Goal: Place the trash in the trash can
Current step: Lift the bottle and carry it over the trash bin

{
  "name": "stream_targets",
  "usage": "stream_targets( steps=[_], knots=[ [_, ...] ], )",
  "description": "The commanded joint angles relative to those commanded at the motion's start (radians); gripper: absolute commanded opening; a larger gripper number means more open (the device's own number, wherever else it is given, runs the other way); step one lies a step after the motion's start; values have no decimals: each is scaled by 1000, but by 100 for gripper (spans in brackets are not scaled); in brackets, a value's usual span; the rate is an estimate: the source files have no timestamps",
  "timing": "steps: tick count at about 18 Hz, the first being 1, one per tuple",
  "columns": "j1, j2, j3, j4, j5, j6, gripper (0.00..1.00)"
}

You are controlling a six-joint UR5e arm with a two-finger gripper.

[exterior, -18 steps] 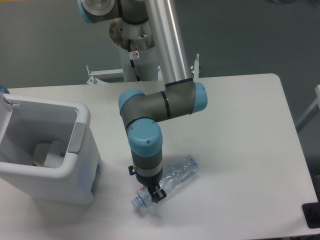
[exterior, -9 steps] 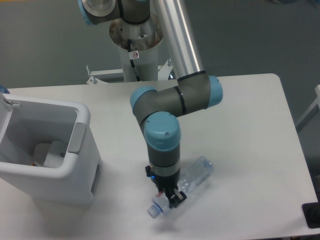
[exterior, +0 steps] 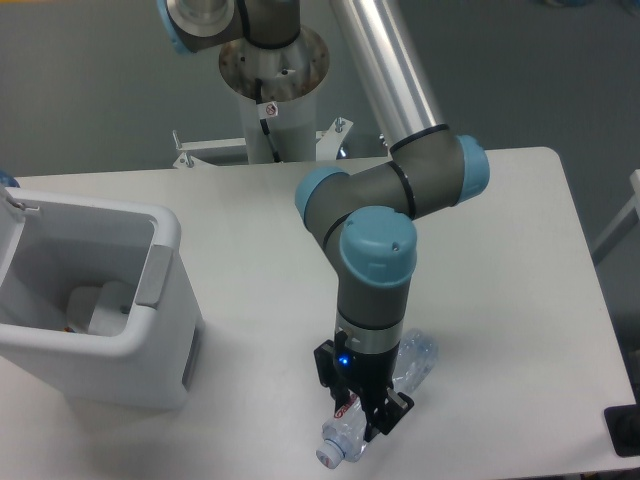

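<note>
Near the table's front edge, fingers clamp the bottle.

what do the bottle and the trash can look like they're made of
The bottle looks like thin clear plastic: the table shows through it, and its wall is creased and dented. The gripper hides its middle. The trash can looks like rigid, opaque white plastic with a smooth matte finish and rounded molded corners; the tab on its rim is grey, probably plastic too.
</note>
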State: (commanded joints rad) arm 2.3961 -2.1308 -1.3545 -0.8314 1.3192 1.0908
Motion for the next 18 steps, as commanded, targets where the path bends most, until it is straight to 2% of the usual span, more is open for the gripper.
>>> stream_targets(
  steps=[5, 11, 18],
  knots=[
    [14, 49, 3, 2, -76, -75, 55],
    [55, 124, 31, 2, -316, -227, 55],
    [64, 143, 167, 5, -681, -505, 55]
  ],
)
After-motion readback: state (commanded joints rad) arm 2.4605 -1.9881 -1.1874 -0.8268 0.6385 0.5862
